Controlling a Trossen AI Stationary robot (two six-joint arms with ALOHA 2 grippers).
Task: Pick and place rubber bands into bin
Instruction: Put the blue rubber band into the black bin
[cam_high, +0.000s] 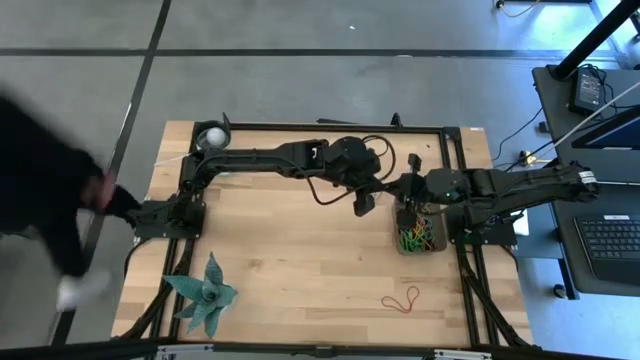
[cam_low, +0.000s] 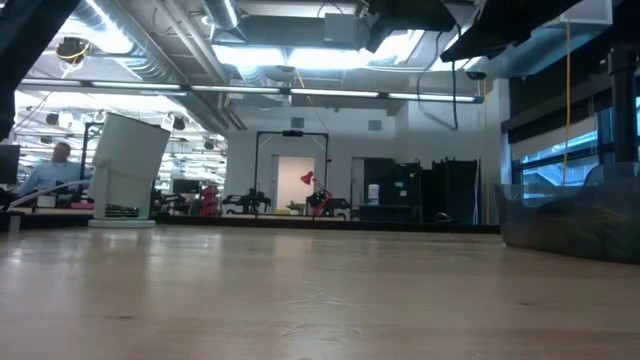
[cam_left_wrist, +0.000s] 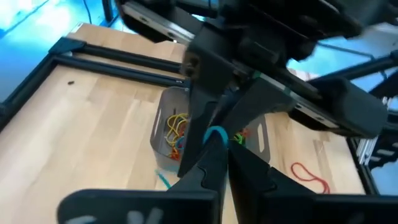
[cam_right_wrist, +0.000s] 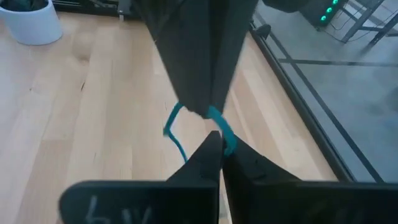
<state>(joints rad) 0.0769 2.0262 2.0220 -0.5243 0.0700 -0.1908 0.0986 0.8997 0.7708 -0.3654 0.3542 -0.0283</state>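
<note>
From overhead, the dark right gripper covers the far rim of the small dark grey rectangular bin, and the tangled thin coloured rubber bands inside are too small to count. In the left wrist view, the dark right gripper hides the bin's middle. A blurred person in dark clothing is cut off by the overhead picture's left edge. In the low view the bin is cut by the right edge.

Both claws crowd bin; table centre open.
</note>
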